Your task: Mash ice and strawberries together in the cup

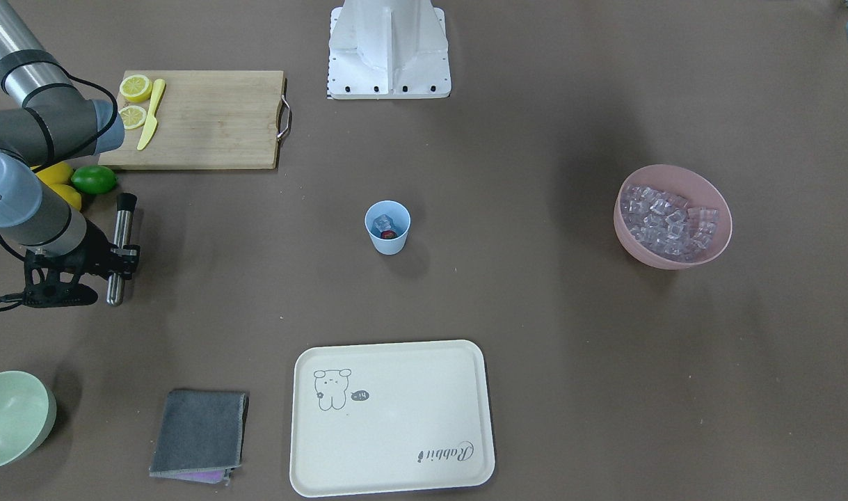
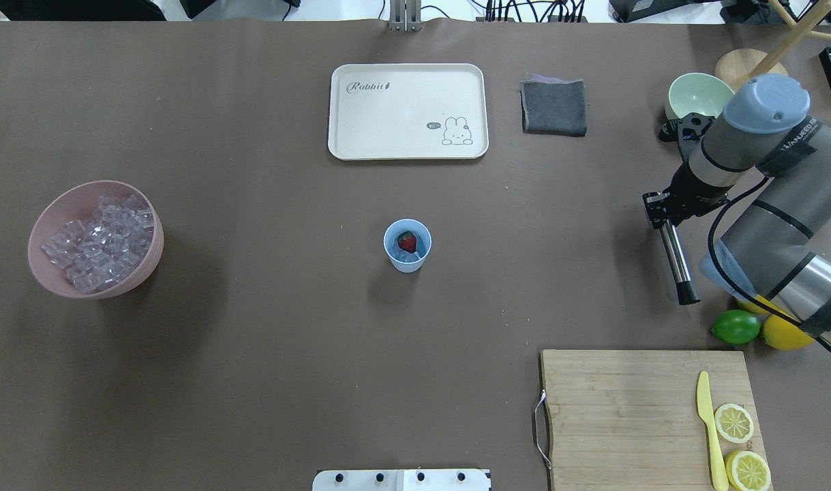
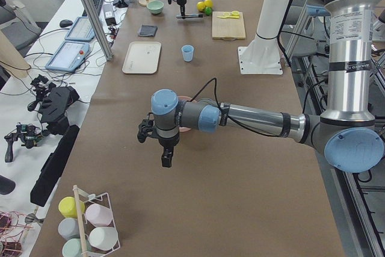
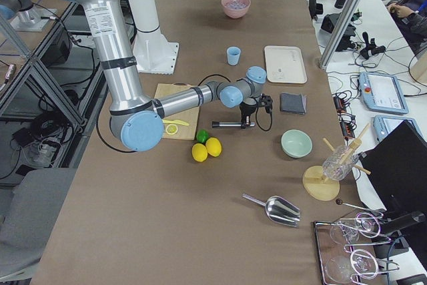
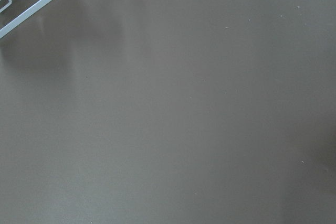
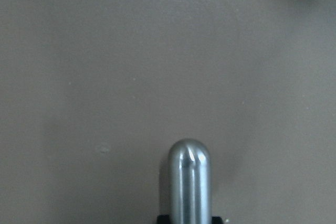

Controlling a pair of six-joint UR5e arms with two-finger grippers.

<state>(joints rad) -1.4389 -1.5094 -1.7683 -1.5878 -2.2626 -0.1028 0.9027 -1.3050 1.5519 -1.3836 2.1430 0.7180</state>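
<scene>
The light blue cup (image 1: pixel 387 240) stands upright mid-table, also in the overhead view as the cup (image 2: pixel 407 264). Inside it lie a red strawberry (image 2: pixel 407 241) and a few clear ice cubes (image 1: pixel 381 223). My right gripper (image 2: pixel 660 208) is far off to the cup's side, shut on a steel muddler (image 2: pixel 675 262) held level just above the table. The muddler's rounded tip (image 6: pixel 189 177) points away from the wrist camera. My left gripper (image 3: pixel 166 159) hangs over bare table well away from the cup; I cannot tell if it is open or shut.
A pink bowl (image 1: pixel 639 250) full of ice sits on the cup's other side. A cream tray (image 1: pixel 396 431), grey cloth (image 1: pixel 200 431) and pale green bowl (image 1: pixel 13 417) line the far edge. A cutting board (image 1: pixel 215 118) with lemon halves and a yellow knife, plus a lime (image 1: pixel 94 179), lie near the right arm.
</scene>
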